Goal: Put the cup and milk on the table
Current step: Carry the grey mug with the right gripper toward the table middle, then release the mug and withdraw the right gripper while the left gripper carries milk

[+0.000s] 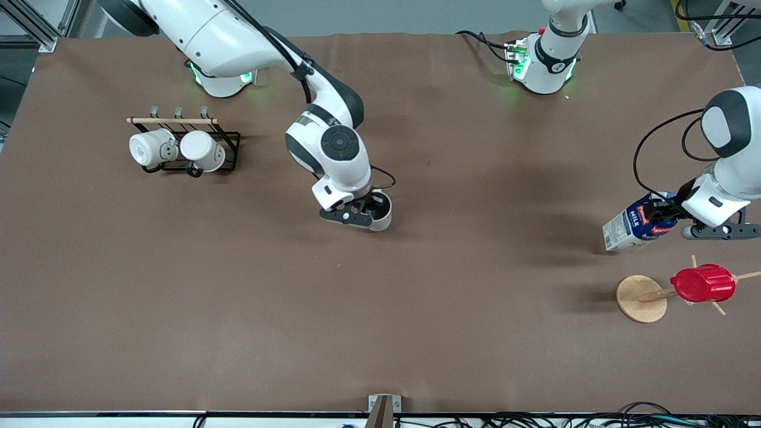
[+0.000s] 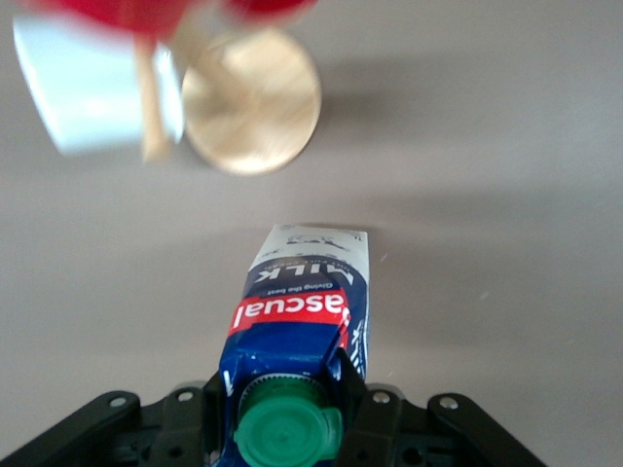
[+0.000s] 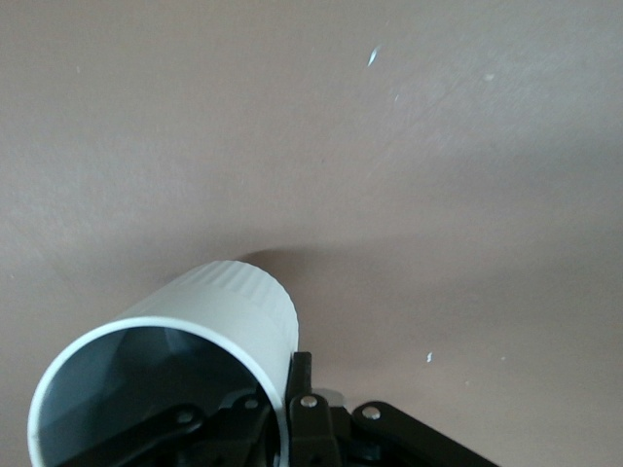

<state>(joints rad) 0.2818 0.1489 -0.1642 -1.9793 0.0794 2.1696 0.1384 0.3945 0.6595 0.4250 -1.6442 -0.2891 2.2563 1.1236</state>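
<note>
The off-white cup (image 1: 383, 215) with its dark grey inside (image 3: 146, 379) is tilted, low over the middle of the brown table (image 1: 238, 297). My right gripper (image 1: 364, 213) is shut on the cup's rim (image 3: 288, 409), one finger inside the wall and one outside. The blue-and-white milk (image 1: 631, 229) carton hangs tilted over the table at the left arm's end. Its bottom end is close to the surface. My left gripper (image 1: 663, 215) is shut on the milk's top beside the green cap (image 2: 289, 433). The milk's printed side (image 2: 302, 302) faces the left wrist view.
A black wire rack (image 1: 229, 145) with two white mugs (image 1: 178, 148) stands toward the right arm's end. A wooden mug tree (image 1: 641, 298) carrying a red ribbed cup (image 1: 703, 283) stands just nearer to the front camera than the milk. A metal bracket (image 1: 383, 405) sits at the table's front edge.
</note>
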